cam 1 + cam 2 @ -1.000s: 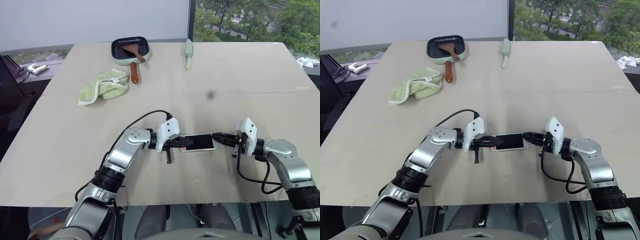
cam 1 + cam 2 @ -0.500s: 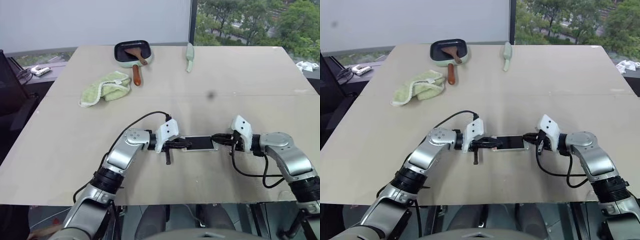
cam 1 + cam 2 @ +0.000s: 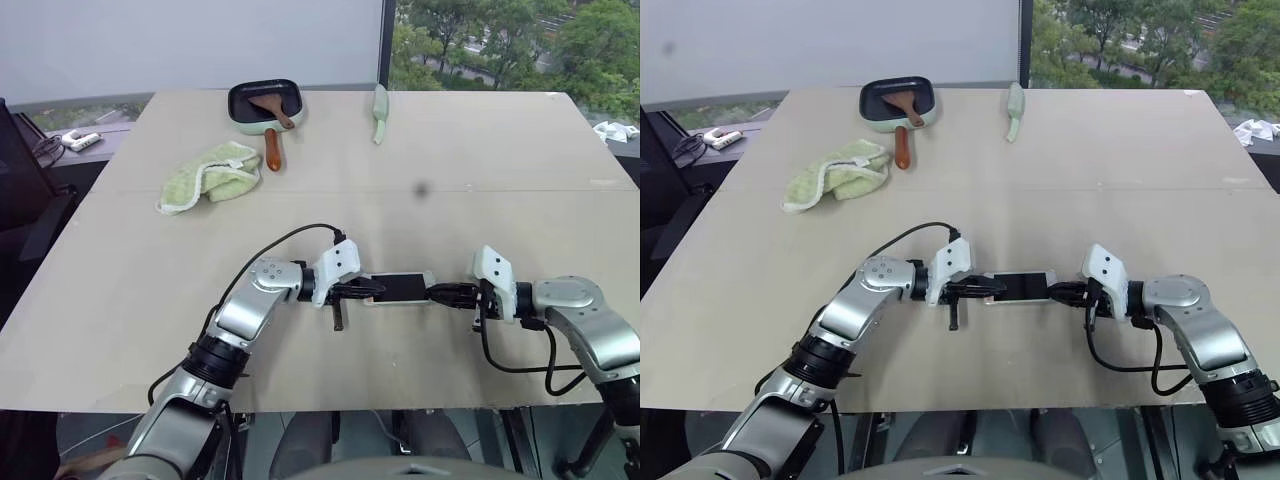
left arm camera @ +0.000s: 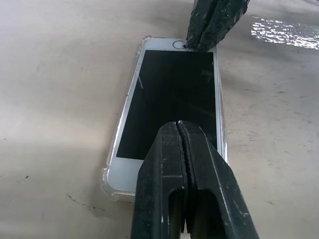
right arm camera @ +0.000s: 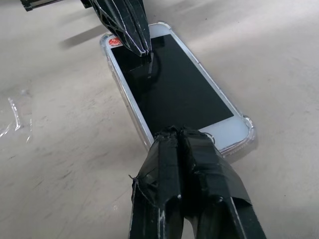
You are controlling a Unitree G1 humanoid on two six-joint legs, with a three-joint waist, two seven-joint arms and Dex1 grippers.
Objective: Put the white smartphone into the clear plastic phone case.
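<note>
Our right gripper (image 3: 440, 293) pulled back a bit; both grippers' 2 fingers pressed together. Left gripper (image 3: 368, 289) tip on white flat smartphone (image 4: 172, 107), seated in clear thin plastic case (image 4: 110, 182). We think job nearly done.

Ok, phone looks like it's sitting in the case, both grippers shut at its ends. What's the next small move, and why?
Probably press the right gripper down on the home-button end. The white smartphone lies inside the clear plastic phone case, whose lip shows along both long sides, and the left gripper already rests its shut tips on the screen's other end. Whether the corners have fully snapped in cannot be told.
</note>
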